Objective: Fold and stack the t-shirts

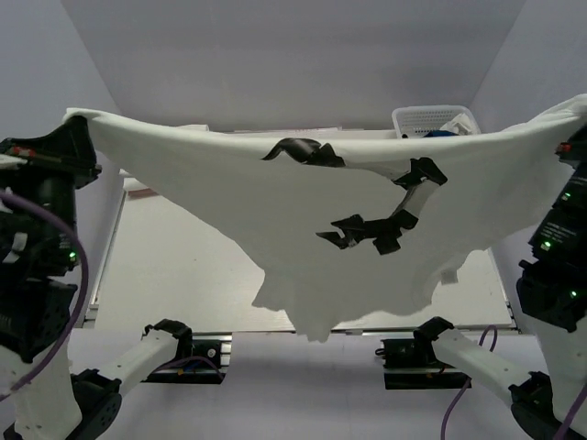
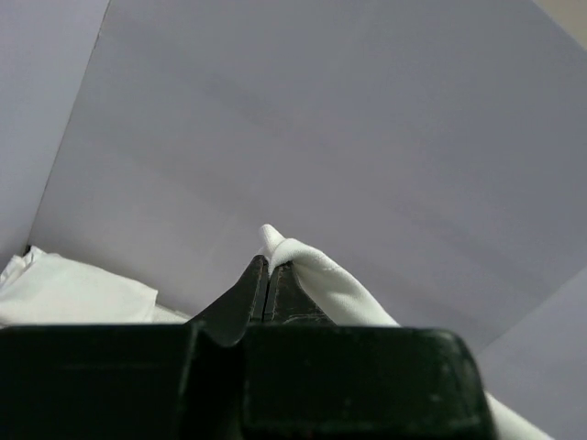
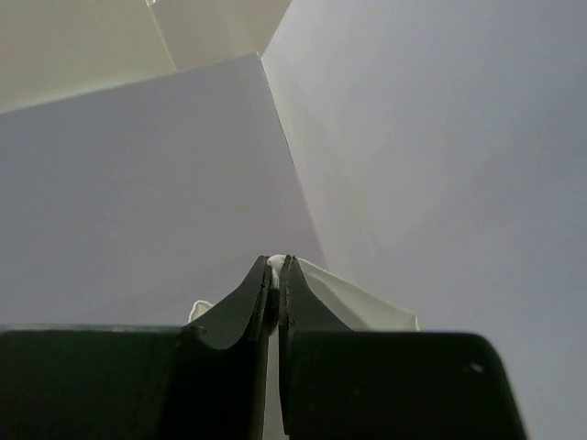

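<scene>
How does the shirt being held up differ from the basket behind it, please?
The shirt is soft cloth with black markings; the basket is lattice plastic. The shirt hangs spread in the air, pinched by the left gripper and the right gripper; the basket stands at the back right. Both are white.

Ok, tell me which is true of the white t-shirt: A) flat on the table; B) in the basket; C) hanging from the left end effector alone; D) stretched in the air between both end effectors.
D: the white t-shirt hangs spread above the table, with the left end effector and the right end effector each shut on an edge of it.
</scene>
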{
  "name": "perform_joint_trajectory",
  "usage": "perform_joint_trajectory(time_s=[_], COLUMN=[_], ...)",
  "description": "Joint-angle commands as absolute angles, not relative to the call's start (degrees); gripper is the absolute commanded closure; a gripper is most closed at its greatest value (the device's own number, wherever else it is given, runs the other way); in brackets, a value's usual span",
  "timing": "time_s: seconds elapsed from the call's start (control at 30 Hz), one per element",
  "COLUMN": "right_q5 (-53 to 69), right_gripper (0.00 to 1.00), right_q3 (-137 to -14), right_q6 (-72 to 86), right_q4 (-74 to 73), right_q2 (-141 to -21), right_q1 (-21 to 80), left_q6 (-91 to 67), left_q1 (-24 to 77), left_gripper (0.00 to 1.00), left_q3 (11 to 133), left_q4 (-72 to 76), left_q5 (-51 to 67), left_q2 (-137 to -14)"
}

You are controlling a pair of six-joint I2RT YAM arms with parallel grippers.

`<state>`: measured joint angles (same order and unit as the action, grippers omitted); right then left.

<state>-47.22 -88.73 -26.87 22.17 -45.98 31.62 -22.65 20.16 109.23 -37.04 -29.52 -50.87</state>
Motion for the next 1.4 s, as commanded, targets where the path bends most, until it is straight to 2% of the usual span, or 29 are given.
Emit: perform_joint_trajectory(time_s=[0.0, 0.1, 0.2, 0.37, 0.5, 0.53, 0.6, 0.63, 0.67, 0.7, 0.73, 0.87, 0.93, 0.97, 1.07, 1.2, 1.37], right_q5=[-51.4, -54.7, -55.4, -53.2, -51.8, -49.3, -48.1, -48.3, -51.4, -53.7, -52.9, -42.3, -39.7, -34.8, -25.1, -14.2, -1.2], right_gripper=[1.00, 1.00, 1.00, 1.00, 1.00, 1.00, 1.00, 0.93, 0.73, 0.45, 0.10, 0.10, 0.10, 0.10, 0.10, 0.10, 0.10], right_q3=[-87.1, -82.5, -78.5, -73.4, -75.1, -76.3, -83.8, -86.1, -88.1, -90.2, -90.6, -94.0, -94.3, -94.5, -93.9, -84.6, -67.6], right_q6=[-31.6, -38.0, -37.8, -27.1, -19.3, -17.8, -15.7, -16.8, -18.3, -18.6, -16.3, -9.9, -9.4, -7.6, -1.9, 5.5, 14.2], right_q4=[24.7, 35.1, 37.3, 29.2, 24.0, 22.6, 19.4, 18.2, 17.1, 17.5, 17.7, 5.6, 3.3, -2.8, -9.0, -10.6, -11.7], right_q2=[-52.2, -57.0, -62.0, -71.2, -82.2, -89.5, -97.9, -103.5, -107.9, -109.1, -109.7, -107.7, -106.1, -104.9, -102.2, -93.2, -85.4], right_q1=[31.6, 31.4, 30.4, 28.1, 25.4, 24.3, 22.7, 22.4, 22.5, 22.8, 22.8, 22.5, 22.8, 23.1, 22.9, 22.9, 23.1], left_q6=[-25.4, -31.3, -37.9, -46.6, -51.8, -52.7, -55.6, -56.3, -57.5, -57.5, -58.1, -57.0, -53.4, -51.8, -46.2, -37.4, -28.8], left_q1=[20.4, 20.4, 19.6, 19.1, 16.8, 16.1, 13.6, 12.8, 12.1, 11.6, 10.7, 9.9, 9.9, 9.9, 10.6, 11.2, 13.1], left_gripper=[1.00, 1.00, 1.00, 1.00, 1.00, 1.00, 0.79, 0.65, 0.19, 0.00, 0.00, 0.00, 0.00, 0.00, 0.00, 0.00, 0.00], left_q3=[106.8, 104.2, 99.8, 84.4, 80.4, 80.4, 82.2, 83.3, 86.1, 87.4, 89.5, 92.6, 93.4, 93.4, 92.1, 89.0, 89.3], left_q4=[-40.1, -45.2, -50.3, -50.9, -55.4, -57.7, -60.9, -62.3, -65.8, -66.9, -67.9, -69.3, -66.5, -65.1, -59.7, -49.9, -47.1], left_q5=[-30.9, -36.2, -40.1, -38.3, -37.8, -38.7, -38.1, -38.1, -37.2, -36.3, -36.3, -36.3, -34.5, -33.1, -28.3, -14.9, -0.3], left_q2=[-56.7, -60.5, -65.8, -71.8, -81.6, -86.7, -92.1, -94.7, -99.1, -100.7, -101.9, -103.0, -101.1, -100.6, -99.2, -98.4, -104.0])
